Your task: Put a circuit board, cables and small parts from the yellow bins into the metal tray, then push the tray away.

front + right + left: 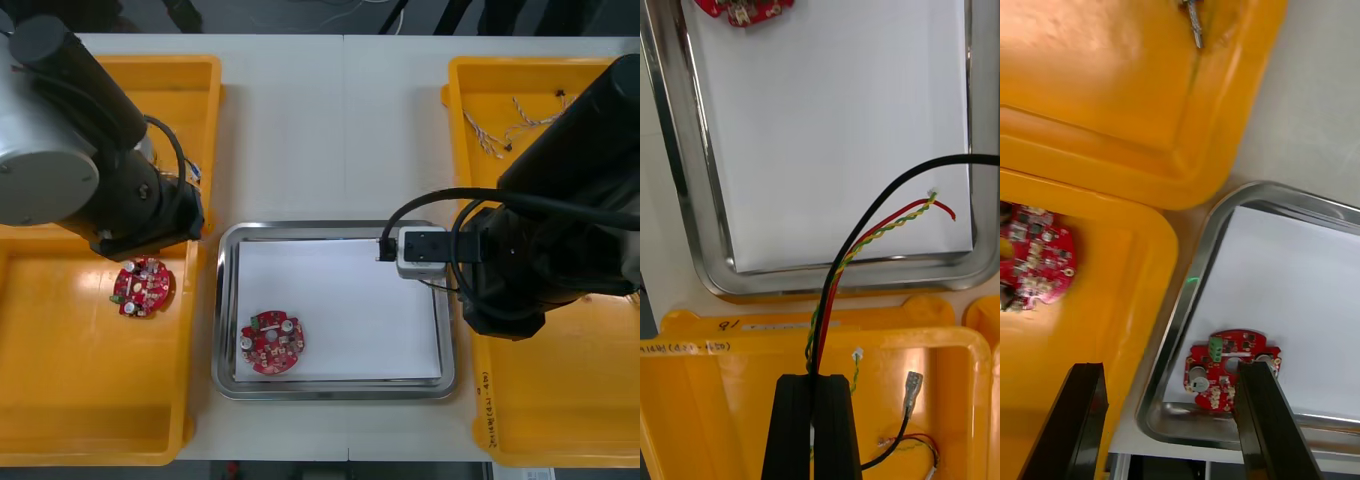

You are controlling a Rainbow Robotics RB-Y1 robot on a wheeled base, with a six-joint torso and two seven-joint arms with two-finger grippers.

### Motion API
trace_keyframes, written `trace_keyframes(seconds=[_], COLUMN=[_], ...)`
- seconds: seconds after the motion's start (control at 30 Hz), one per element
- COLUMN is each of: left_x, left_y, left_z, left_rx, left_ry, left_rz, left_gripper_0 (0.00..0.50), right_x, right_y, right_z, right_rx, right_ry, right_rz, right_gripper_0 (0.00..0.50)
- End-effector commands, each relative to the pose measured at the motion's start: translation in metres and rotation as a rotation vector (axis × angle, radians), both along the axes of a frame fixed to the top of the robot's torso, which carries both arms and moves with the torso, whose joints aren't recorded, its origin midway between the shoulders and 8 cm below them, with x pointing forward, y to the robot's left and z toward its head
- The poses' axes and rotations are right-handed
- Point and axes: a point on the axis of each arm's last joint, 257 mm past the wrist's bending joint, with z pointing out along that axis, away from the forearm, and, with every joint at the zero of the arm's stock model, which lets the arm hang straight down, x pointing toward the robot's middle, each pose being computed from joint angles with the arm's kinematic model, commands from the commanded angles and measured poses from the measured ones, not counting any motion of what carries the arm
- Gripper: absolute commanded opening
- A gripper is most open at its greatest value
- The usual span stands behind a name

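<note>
Over the table's metal tray [691,187] trail cables [865,225] clenched in the right claw [817,379]; left claw [1169,369] hangs released beside its rim.

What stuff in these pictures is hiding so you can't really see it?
Front view: the right arm covers the right gripper and the cables it grips.
Right wrist view: the edge cuts off the circuit board in the tray.
Left wrist view: a finger of the open left gripper covers part of that board; the edge cuts off a small metal part.
</note>
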Motion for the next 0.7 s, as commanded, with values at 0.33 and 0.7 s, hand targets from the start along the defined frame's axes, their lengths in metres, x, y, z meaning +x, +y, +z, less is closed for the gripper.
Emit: trace_keyframes(seconds=[0.33,0.7], left_x=[0.031,0.058], left_y=[0.092,0.134], left_z=[0.060,0.072], left_rx=[0.135,0.181], left_ry=[-0.044,-0.039], left_rz=[-0.016,-0.050], left_gripper_0=[0.500,0.500], right_x=[-0.002,0.001], right_y=[0.070,0.072], right_z=[-0.013,-0.053], right_rx=[0.058,-0.039], right_ry=[0.032,0.068], right_rz=[0.066,0.065], right_gripper_0=[0.000,0.000])
